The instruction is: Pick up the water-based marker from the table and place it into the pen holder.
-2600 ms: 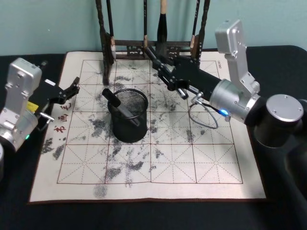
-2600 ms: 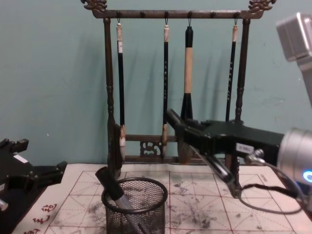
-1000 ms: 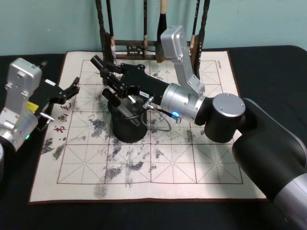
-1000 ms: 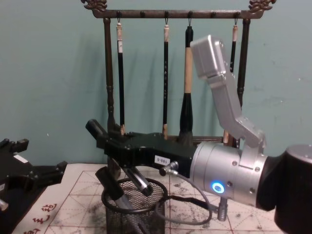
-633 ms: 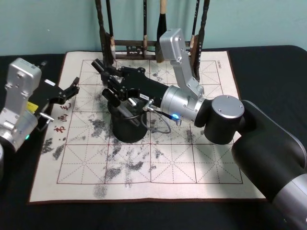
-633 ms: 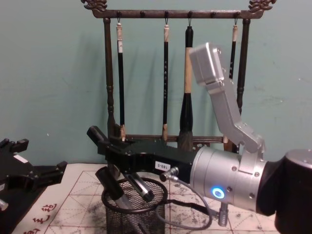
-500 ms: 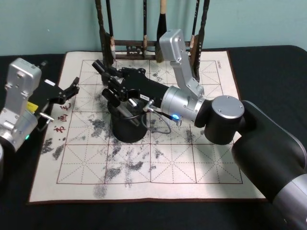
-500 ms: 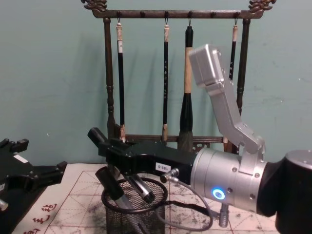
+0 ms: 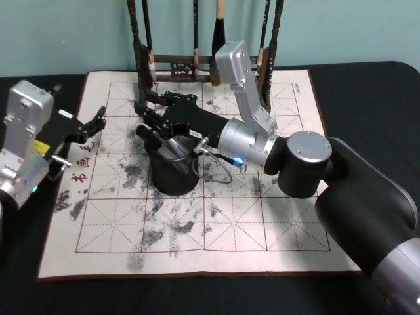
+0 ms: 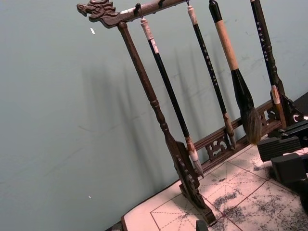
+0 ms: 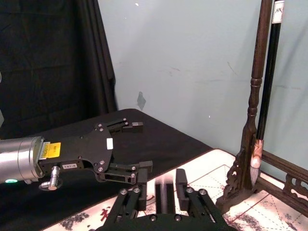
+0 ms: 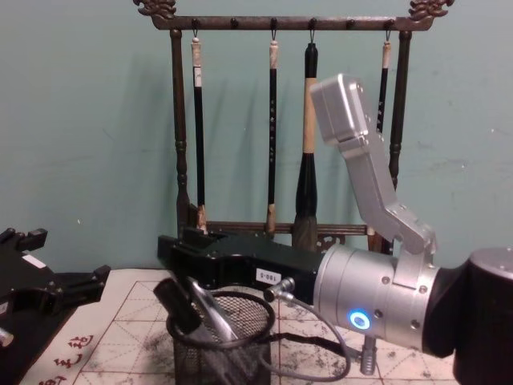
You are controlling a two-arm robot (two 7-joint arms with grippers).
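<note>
The right claw point(image 9: 146, 111) is above the pen holder point(image 9: 172, 172), its fingers apart. The water-based marker point(image 12: 183, 309) leans inside the holder, near the worktop's point(image 9: 367, 98) far edge. The left claw point(image 9: 98, 119), fingers apart, is by the left edge.

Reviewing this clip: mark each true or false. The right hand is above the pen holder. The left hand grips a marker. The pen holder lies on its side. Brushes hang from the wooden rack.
1. True: the right hand is above the pen holder.
2. False: the left hand is open and empty at the mat's left edge.
3. False: it stands upright, with a dark marker leaning inside.
4. True: brushes hang from the wooden rack.
</note>
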